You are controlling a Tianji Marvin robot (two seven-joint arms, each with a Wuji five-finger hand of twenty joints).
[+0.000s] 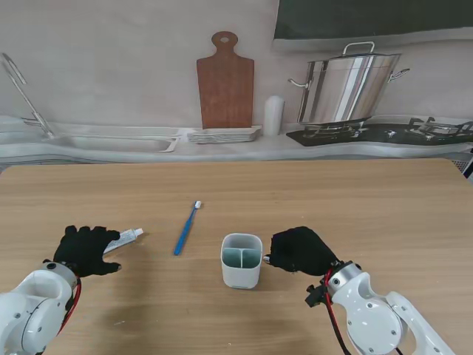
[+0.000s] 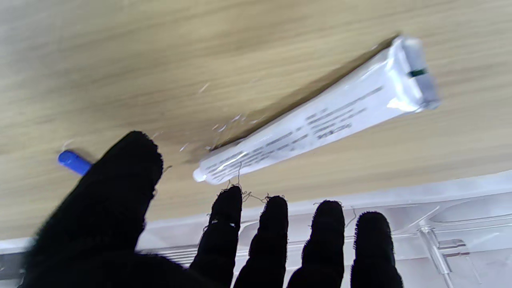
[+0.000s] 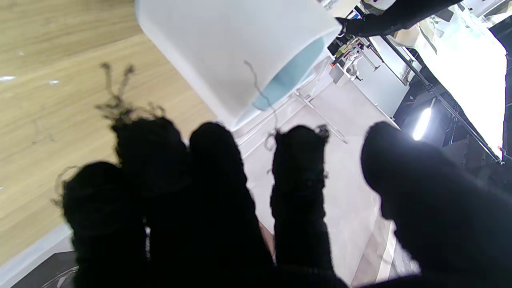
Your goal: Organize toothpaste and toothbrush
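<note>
A white toothpaste tube (image 1: 128, 236) (image 2: 320, 116) lies flat on the wooden table at the left. My left hand (image 1: 85, 249) (image 2: 240, 240) hovers over its nearer end, open with fingers spread and nothing held. The blue toothbrush (image 1: 186, 229) lies to the right of the tube, bristles away from me; its handle end (image 2: 74, 162) shows beside my thumb. A white two-compartment holder cup (image 1: 242, 260) (image 3: 240, 52) stands upright near the middle. My right hand (image 1: 299, 251) (image 3: 240, 200) sits just right of the cup, closed, fingertips close to its wall without gripping it.
The table's far edge meets a printed kitchen backdrop (image 1: 236, 89). Bare wood (image 1: 369, 207) stretches across the right half and beyond the toothbrush. Both white forearms rise from the near corners.
</note>
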